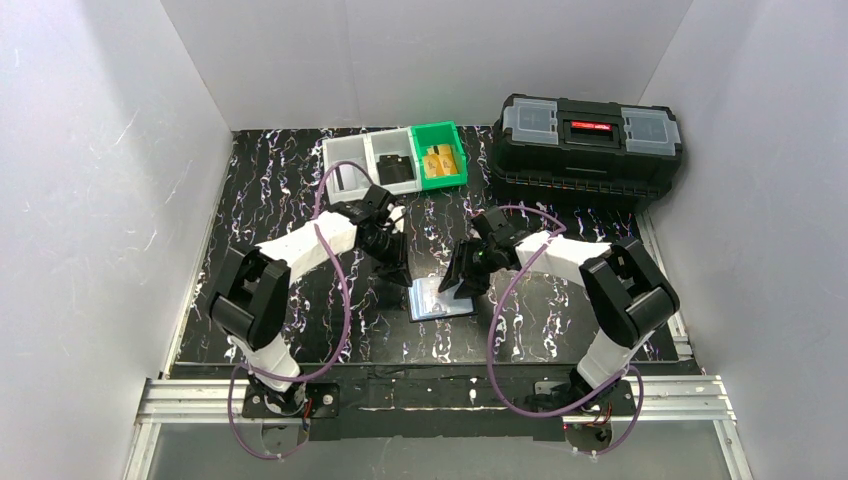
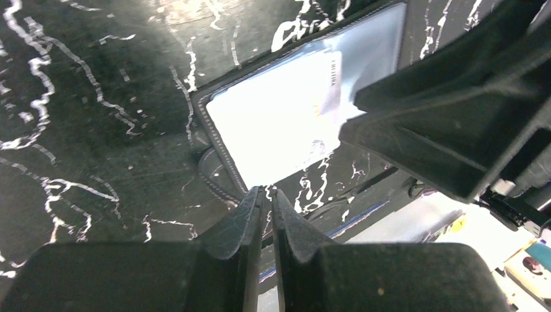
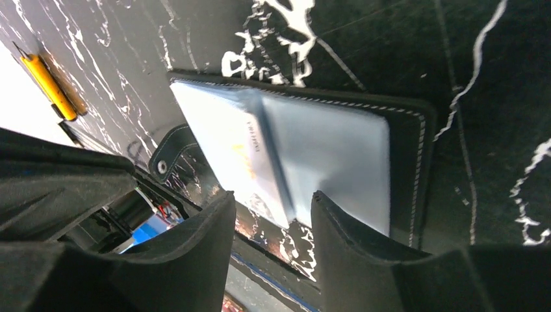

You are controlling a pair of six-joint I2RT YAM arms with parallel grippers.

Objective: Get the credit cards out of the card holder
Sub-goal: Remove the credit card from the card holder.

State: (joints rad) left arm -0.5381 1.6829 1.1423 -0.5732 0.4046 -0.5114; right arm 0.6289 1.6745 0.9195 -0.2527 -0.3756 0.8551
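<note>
Top external: the holder (image 1: 435, 302) lies open on the black marbled counter (image 1: 290, 180), about midway across and toward the near edge, with its pale pockets facing up. The left arm (image 1: 305, 243) reaches in from the left and the right arm (image 1: 560, 255) from the right. The left jaws hang at the holder's far left corner, the right jaws over its far right part. Along the far side stand two grey bins (image 1: 348, 152) and a green bin (image 1: 436, 127) holding gold-orange pieces — whether those are cards I cannot tell. A toolbox (image 1: 585, 160) sits far right.

Left wrist: the left jaws are nearly together, with only a thin slit between them. Their tips are just beside the holder's corner, near its snap tab (image 2: 211, 170). A whitish card (image 2: 321, 88) with dark print shows under the shiny pocket. The black bulk of the right jaws covers the holder's other end.

Right wrist: the right jaws stand apart over the holder's edge, where a clear pocket leaf rises in a fold — whether they touch it I cannot tell. The card, printed in orange and dark letters, sits in the pocket on the tab side.
</note>
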